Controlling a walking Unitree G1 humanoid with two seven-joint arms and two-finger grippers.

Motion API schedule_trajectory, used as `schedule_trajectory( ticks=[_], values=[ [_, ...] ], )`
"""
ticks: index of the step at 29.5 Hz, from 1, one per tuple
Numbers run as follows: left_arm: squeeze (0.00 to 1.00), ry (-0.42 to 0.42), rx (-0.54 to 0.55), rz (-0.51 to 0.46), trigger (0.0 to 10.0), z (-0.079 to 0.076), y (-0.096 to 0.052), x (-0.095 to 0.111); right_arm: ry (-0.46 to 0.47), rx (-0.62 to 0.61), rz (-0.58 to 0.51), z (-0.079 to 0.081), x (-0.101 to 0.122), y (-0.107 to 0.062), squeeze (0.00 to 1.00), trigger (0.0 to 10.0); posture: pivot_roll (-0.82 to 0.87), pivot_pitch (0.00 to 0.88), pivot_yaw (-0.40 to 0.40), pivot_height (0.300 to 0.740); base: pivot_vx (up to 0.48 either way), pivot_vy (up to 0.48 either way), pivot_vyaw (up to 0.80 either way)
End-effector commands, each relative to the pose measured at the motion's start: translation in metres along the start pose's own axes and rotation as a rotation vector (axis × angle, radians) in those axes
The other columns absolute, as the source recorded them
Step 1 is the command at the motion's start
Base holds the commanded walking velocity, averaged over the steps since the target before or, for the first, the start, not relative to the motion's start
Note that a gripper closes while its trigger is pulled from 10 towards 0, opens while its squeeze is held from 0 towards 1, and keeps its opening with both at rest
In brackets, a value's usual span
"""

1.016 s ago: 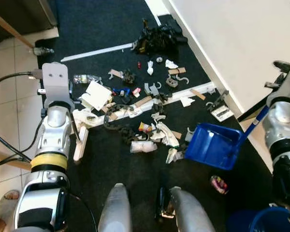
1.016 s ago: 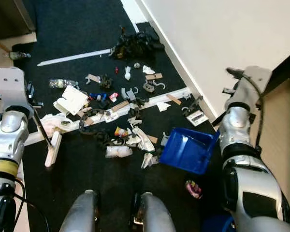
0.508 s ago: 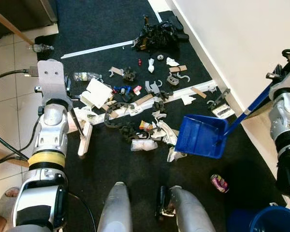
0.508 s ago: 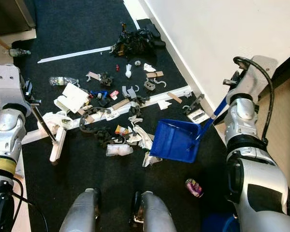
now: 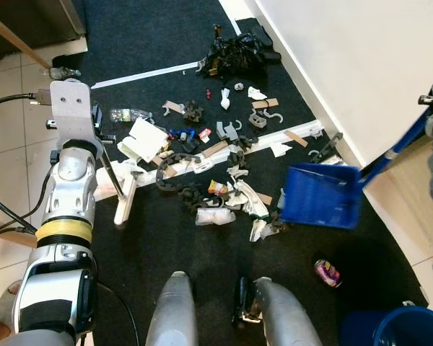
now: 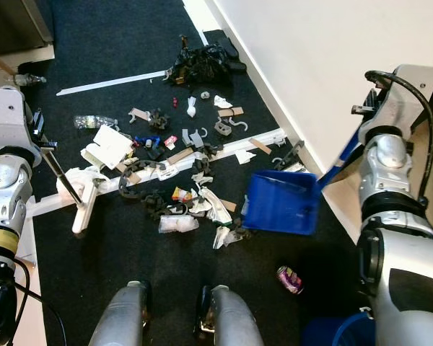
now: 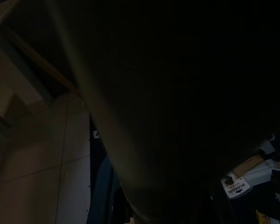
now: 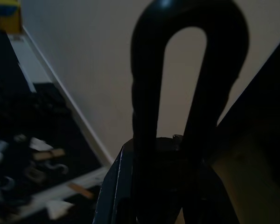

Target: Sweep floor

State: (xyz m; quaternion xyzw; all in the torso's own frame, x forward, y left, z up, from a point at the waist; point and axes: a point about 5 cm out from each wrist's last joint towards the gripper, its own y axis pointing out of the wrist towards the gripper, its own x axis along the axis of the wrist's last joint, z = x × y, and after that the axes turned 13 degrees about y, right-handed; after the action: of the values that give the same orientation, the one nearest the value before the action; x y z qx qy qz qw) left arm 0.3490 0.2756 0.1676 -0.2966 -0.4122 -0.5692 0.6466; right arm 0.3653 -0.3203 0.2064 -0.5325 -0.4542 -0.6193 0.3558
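Scattered litter [image 5: 224, 191] of paper, cardboard, wrappers and black scraps lies on the dark carpet [image 5: 166, 238]. A white broom head [image 5: 124, 205] rests on the carpet at the litter's left edge. Its grey handle [image 5: 112, 173] rises to my left gripper [image 5: 99, 138], which is shut on it. A blue dustpan [image 5: 321, 196] sits at the litter's right edge, mouth toward the debris. Its long blue handle [image 6: 339, 164] slants up to my right gripper [image 6: 364, 134], shut on it. The left wrist view is too dark to read.
A white wall and skirting [image 5: 332, 108] run along the right. A blue bucket [image 5: 404, 328] stands at bottom right, with a crushed can [image 5: 326, 272] near it. A black heap [image 5: 238, 54] lies at the back. Pale tiles [image 5: 14, 144] lie left. My legs [image 5: 173, 310] are below.
The dustpan is still at the litter's right edge, but tipped up a little, as my right arm rose. The broom head has edged slightly towards the litter.
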Motion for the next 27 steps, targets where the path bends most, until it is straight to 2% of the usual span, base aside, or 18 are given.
schedule_trajectory(
  ticks=[1, 5, 9, 16, 20, 22, 24, 27],
  values=[
    [0.00, 0.036, 0.005, -0.025, 10.0, 0.006, 0.000, 0.002, -0.045, -0.009, -0.025, -0.007, 0.003, -0.001, 0.00, 10.0, 0.16, 0.149, -0.048, 0.740, 0.000, 0.000, 0.00],
    [0.00, 0.033, -0.013, -0.026, 10.0, 0.001, -0.001, 0.002, -0.145, -0.020, -0.009, -0.017, -0.002, -0.005, 0.00, 10.0, 0.16, 0.145, -0.043, 0.740, 0.000, 0.000, 0.00],
    [0.00, 0.031, -0.019, -0.024, 10.0, 0.000, -0.001, 0.001, -0.168, -0.025, 0.004, -0.020, -0.007, -0.008, 0.00, 10.0, 0.15, 0.144, -0.041, 0.740, 0.000, 0.000, 0.00],
    [0.00, 0.044, -0.018, -0.028, 10.0, -0.002, -0.001, 0.001, -0.288, 0.045, 0.049, -0.004, -0.039, -0.024, 0.00, 10.0, 0.18, 0.201, -0.020, 0.740, 0.000, 0.000, 0.00],
    [0.00, 0.048, -0.012, -0.031, 10.0, -0.001, -0.001, 0.001, -0.298, 0.052, 0.052, -0.001, -0.044, -0.027, 0.00, 10.0, 0.19, 0.219, -0.013, 0.740, 0.000, 0.000, 0.00],
    [0.00, 0.055, 0.006, -0.031, 10.0, 0.002, -0.003, -0.001, -0.294, 0.075, 0.076, 0.010, -0.062, -0.038, 0.00, 10.0, 0.19, 0.240, 0.000, 0.740, 0.000, 0.000, 0.00],
    [0.00, 0.055, 0.006, -0.031, 10.0, 0.002, -0.003, -0.001, -0.294, 0.075, 0.076, 0.010, -0.062, -0.038, 0.00, 10.0, 0.19, 0.240, 0.000, 0.740, 0.000, 0.000, 0.00],
    [0.00, 0.046, 0.032, -0.033, 10.0, 0.002, -0.005, -0.003, -0.211, 0.089, 0.120, 0.028, -0.083, -0.052, 0.00, 10.0, 0.20, 0.258, -0.004, 0.740, 0.000, 0.000, 0.00]
  ],
)
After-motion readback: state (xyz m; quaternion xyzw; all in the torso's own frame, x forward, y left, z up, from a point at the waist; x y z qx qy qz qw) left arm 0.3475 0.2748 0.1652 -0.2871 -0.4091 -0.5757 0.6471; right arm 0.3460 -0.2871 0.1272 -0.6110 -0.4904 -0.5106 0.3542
